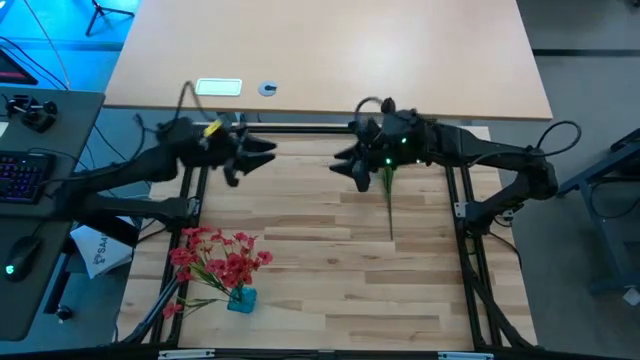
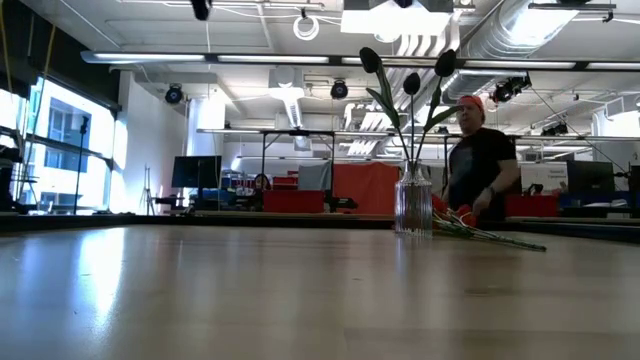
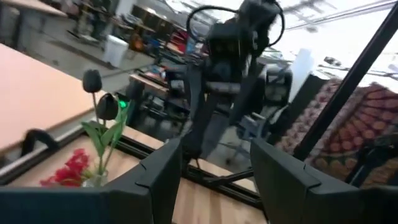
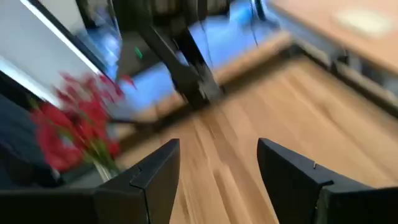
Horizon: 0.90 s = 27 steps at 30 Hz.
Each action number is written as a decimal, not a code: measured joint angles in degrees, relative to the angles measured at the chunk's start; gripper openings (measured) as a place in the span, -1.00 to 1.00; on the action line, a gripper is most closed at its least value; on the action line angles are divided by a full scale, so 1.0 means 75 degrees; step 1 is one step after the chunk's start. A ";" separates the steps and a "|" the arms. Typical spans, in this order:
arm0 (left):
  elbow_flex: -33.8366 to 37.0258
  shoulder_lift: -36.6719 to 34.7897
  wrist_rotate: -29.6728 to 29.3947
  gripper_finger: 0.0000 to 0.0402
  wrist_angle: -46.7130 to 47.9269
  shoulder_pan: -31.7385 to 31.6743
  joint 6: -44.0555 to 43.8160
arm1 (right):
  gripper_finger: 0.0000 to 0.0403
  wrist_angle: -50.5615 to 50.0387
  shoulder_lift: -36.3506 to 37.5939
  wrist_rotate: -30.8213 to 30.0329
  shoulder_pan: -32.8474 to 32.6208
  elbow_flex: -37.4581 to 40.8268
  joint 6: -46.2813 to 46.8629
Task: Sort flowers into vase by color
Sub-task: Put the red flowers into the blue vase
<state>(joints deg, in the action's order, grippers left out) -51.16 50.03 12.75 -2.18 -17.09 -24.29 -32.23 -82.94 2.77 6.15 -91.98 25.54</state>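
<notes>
**Both grippers up and empty, flowers parked on the table**

Closest thing to the lens was each arm's own pair of fingers. The left gripper (image 3: pixel 214 180) had its jaws spread apart with nothing between them, just air and the other arm beyond. Same deal on the right gripper (image 4: pixel 217 174): released, fingers wide, bare wood showing through the gap.

From overhead, the left gripper hung over the far edge of the table (image 1: pixel 330 300) at roughly 11 o'clock. The right one sat at about 1 o'clock. The two faced each other with a gap in between, not touching.

The red flowers (image 1: pixel 215 258) were bunched at around 7 o'clock on the table, well apart from both grippers, with a small blue base (image 1: pixel 242 299) at the bottom of the bunch. Couldn't tell what that blue thing actually was.

The dark-bud flowers (image 2: pixel 411 82) stood upright in a clear glass vase (image 2: pixel 413 205), green leaves fanning out above the rim. In the low view some red blossoms on long stems lay flat on the table just beside that vase, at its 3 o'clock. Overhead, thin green stems ran from just beside the right gripper toward 6 o'clock.

A person (image 2: pixel 482 165) in a dark shirt stood in the room beyond the table.
</notes>
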 joint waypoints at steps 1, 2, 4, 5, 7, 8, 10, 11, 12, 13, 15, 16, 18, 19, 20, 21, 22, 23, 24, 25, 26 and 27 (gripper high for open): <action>0.0000 0.0208 0.0378 -0.12 -0.0224 -0.0253 -0.0119 | 0.04 -0.0406 -0.0003 -0.0118 -0.0054 0.0000 0.0062; 0.0000 0.0388 0.0724 -0.12 -0.0435 -0.0458 -0.0212 | 0.04 -0.0811 -0.0003 -0.0310 -0.0117 0.0023 0.0171; 0.0000 0.0682 0.1258 -0.12 -0.0827 -0.0772 -0.0435 | 0.04 -0.1422 0.0011 -0.0695 -0.0241 0.0276 0.0361; 0.0000 0.0790 0.1427 -0.12 -0.0967 -0.0882 -0.0540 | 0.04 -0.1799 0.0013 -0.0796 -0.0302 0.0449 0.0423; 0.0000 0.0918 0.1628 -0.12 -0.1154 -0.1038 -0.0717 | 0.04 -0.2469 -0.0005 -0.0856 -0.0444 0.0891 0.0643; 0.0000 0.0937 0.1629 -0.12 -0.1163 -0.1087 -0.0757 | 0.04 -0.2638 -0.0009 -0.0873 -0.0534 0.1164 0.0768; 0.0000 0.0934 0.1624 -0.12 -0.1170 -0.1147 -0.0755 | 0.04 -0.2690 0.0119 -0.0782 -0.0759 0.1860 0.0984; 0.0000 0.0928 0.1624 -0.12 -0.1189 -0.1180 -0.0761 | 0.04 -0.2706 0.0235 -0.0754 -0.0860 0.2271 0.1141; 0.0000 0.0928 0.1621 -0.12 -0.1196 -0.1191 -0.0829 | 0.04 -0.2701 0.0397 -0.0739 -0.0952 0.2693 0.1346; 0.0000 0.0920 0.1621 -0.12 -0.1192 -0.1218 -0.0907 | 0.04 -0.2663 0.0583 -0.0725 -0.1021 0.3122 0.1574; 0.0000 0.0877 0.1591 -0.12 -0.1184 -0.1239 -0.0956 | 0.04 -0.2551 0.1043 -0.0786 -0.1045 0.3969 0.2169; 0.0000 0.0863 0.1527 -0.12 -0.1198 -0.1238 -0.0956 | 0.04 -0.2463 0.1285 -0.0898 -0.1008 0.4367 0.2514; 0.0000 0.0859 0.1338 -0.12 -0.1203 -0.1238 -0.0995 | 0.04 -0.2290 0.1720 -0.1185 -0.0886 0.5108 0.3104; 0.0000 0.0869 0.1213 -0.12 -0.1185 -0.1238 -0.1057 | 0.04 -0.2256 0.1879 -0.1364 -0.0796 0.5438 0.3391; 0.0000 0.0878 0.1070 -0.12 -0.1171 -0.1238 -0.1096 | 0.04 -0.2239 0.1995 -0.1557 -0.0687 0.5737 0.3663; 0.0000 0.0878 0.0976 -0.12 -0.1170 -0.1238 -0.1102 | 0.04 -0.2225 0.2065 -0.1765 -0.0549 0.6023 0.3895; 0.0000 0.0878 0.0851 -0.12 -0.1183 -0.1235 -0.1102 | 0.04 -0.2143 0.2088 -0.1916 -0.0406 0.6289 0.4077; 0.0000 0.0877 0.0726 -0.12 -0.1199 -0.1235 -0.1126 | 0.04 -0.1972 0.2086 -0.1999 -0.0272 0.6543 0.4152; 0.0000 0.0877 0.0628 -0.12 -0.1195 -0.1235 -0.1156 | 0.04 -0.1675 0.2060 -0.2018 -0.0142 0.6790 0.4155; 0.0000 0.0878 0.0596 -0.12 -0.1202 -0.1235 -0.1184 | 0.04 -0.1253 0.2009 -0.2028 -0.0044 0.7040 0.4148; 0.0000 0.0881 0.0578 -0.12 -0.1237 -0.1235 -0.1251 | 0.04 -0.0715 0.1954 -0.1995 0.0040 0.7281 0.4143; 0.0000 0.0881 0.0577 -0.12 -0.1321 -0.1235 -0.1317 | 0.04 -0.0167 0.1888 -0.1976 0.0117 0.7503 0.4122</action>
<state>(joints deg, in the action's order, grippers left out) -51.16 56.64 17.08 -12.09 -26.35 -34.17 -33.48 -68.78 -12.05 7.03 -35.72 56.45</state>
